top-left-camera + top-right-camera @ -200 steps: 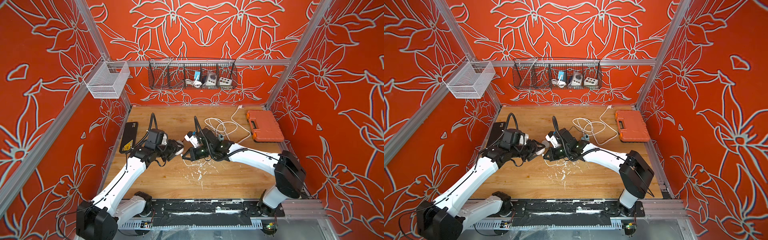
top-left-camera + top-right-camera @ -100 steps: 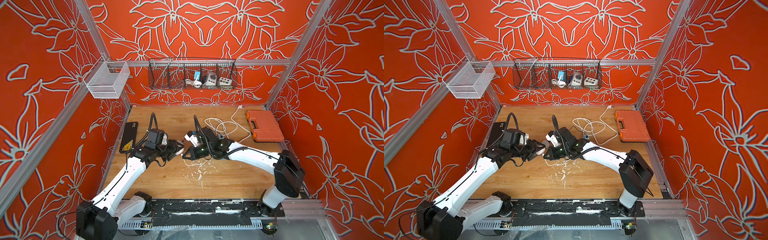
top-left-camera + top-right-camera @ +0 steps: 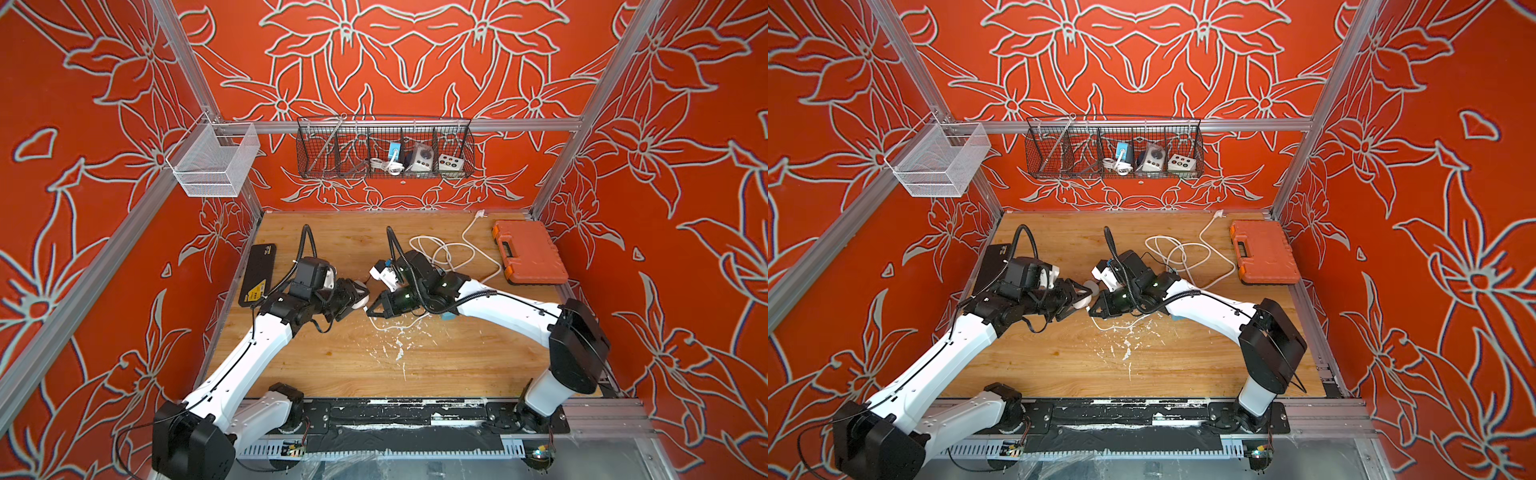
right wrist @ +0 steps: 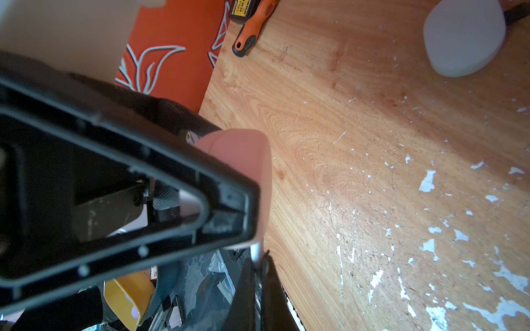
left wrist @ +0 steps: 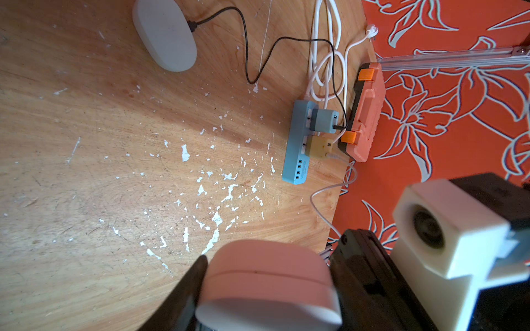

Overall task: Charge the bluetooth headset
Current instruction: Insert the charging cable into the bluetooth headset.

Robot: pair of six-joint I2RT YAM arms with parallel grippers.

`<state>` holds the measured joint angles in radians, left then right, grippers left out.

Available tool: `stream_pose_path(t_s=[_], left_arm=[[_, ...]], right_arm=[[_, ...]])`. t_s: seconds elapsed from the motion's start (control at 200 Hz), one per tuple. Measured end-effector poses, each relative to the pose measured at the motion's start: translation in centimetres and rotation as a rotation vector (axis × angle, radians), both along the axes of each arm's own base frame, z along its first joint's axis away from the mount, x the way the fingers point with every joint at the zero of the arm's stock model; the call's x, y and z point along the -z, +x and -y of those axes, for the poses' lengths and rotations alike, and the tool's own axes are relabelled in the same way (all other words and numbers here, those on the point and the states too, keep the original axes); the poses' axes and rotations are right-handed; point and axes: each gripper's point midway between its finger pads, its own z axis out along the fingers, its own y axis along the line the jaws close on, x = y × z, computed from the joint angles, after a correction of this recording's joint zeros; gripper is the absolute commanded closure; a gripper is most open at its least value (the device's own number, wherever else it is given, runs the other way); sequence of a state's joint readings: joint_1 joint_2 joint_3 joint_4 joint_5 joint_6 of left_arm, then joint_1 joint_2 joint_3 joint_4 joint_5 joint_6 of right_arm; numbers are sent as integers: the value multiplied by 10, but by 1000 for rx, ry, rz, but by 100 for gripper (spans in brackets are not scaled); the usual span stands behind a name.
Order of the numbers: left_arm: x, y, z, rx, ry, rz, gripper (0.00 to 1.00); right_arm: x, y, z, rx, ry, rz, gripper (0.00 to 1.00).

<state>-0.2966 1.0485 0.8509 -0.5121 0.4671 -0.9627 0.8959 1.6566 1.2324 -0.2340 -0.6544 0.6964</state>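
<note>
In both top views your left claw (image 3: pixel 354 300) grasps the headset case (image 3: pixel 361 293) above the surface (image 3: pixel 415 365), right claw (image 3: pixel 370 311) at its 4 o'clock; left wrist view, cable (image 5: pixel 318 197) slack; right wrist view, claw clenched on the plug (image 4: pixel 256 248), port unseen: a crooked push could twist the case loose.

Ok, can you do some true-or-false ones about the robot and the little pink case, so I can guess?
1. The left gripper holds the pink case. True.
2. The right gripper is wide open. False: it is shut on the white cable.
3. A black cable is plugged into the white case lying on the table. True.
4. The blue power strip has nothing plugged in. False: a grey-blue charger and a yellow charger sit in it.
5. The orange toolbox lies open. False: it is shut.
</note>
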Motion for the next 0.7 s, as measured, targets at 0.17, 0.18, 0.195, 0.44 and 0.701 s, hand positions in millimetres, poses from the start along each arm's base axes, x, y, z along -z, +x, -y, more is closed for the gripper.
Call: stream_pose_path(t_s=[0.17, 0.18, 0.195, 0.44, 0.701], left_arm=[[-1, 3, -1, -11, 3, 8, 88], [-1, 3, -1, -12, 3, 8, 88], [-1, 3, -1, -12, 3, 9, 88], [-2, 6, -1, -18, 2, 20, 88], [0, 6, 0, -10, -2, 9, 88]], right_arm=[[1, 4, -1, 19, 4, 18, 100], [1, 4, -1, 21, 4, 19, 100], [2, 5, -1, 22, 5, 21, 100], [2, 9, -1, 35, 5, 50, 100], [5, 9, 1, -10, -5, 115, 100]])
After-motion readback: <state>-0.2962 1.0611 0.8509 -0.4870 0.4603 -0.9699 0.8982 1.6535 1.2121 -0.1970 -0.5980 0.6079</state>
